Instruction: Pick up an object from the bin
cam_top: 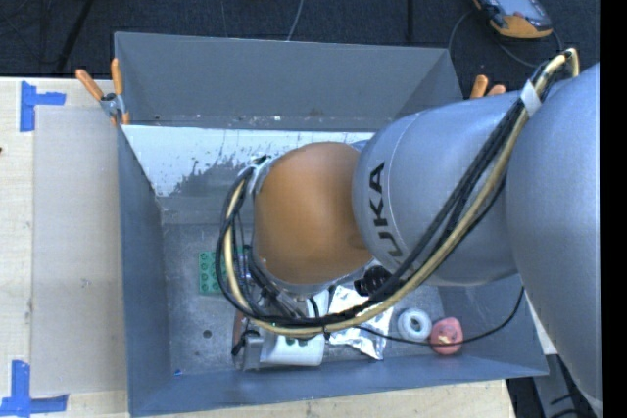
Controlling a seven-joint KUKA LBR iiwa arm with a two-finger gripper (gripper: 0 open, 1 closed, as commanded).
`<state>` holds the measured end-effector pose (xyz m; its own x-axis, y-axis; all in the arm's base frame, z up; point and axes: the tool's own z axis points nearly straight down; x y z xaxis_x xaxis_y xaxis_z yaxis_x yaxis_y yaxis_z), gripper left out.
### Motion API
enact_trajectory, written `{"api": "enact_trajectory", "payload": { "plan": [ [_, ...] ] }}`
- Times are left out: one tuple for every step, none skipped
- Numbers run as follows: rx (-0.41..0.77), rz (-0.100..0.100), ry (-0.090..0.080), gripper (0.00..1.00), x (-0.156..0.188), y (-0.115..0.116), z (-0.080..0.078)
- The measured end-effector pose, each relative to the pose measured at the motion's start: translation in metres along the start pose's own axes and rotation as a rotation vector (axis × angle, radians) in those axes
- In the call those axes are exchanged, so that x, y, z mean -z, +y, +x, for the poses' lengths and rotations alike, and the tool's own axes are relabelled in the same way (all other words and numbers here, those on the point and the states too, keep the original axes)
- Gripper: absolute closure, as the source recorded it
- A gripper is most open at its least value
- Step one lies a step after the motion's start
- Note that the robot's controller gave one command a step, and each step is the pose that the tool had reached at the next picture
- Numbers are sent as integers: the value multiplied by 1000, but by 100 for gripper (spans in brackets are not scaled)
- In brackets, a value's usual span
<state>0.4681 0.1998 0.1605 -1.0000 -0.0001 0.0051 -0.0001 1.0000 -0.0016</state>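
Flanking the arm [460, 210] lie green brick [206, 271] and white ring [415, 323].

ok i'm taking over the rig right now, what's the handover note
Gripper: low in the near left part of the bin, under the orange wrist cover. Cannot tell whether it holds anything.
Things: a white flat piece lies right beside the gripper, with crumpled silver foil next to it. A green block lies on the floor to the left. A white ring and a small pink thing lie to the right.
Done: the arm is down in the bin.
Left: nothing is seen lifted, so check the grasp, then raise.
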Motion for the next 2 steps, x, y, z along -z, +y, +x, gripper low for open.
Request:
{"api": "enact_trajectory", "payload": {
  "plan": [
    [82, -1, -7, 0, -42, 5, -78],
    [158, 1, -5, 0, -93, -17, -129]
  ]
}}
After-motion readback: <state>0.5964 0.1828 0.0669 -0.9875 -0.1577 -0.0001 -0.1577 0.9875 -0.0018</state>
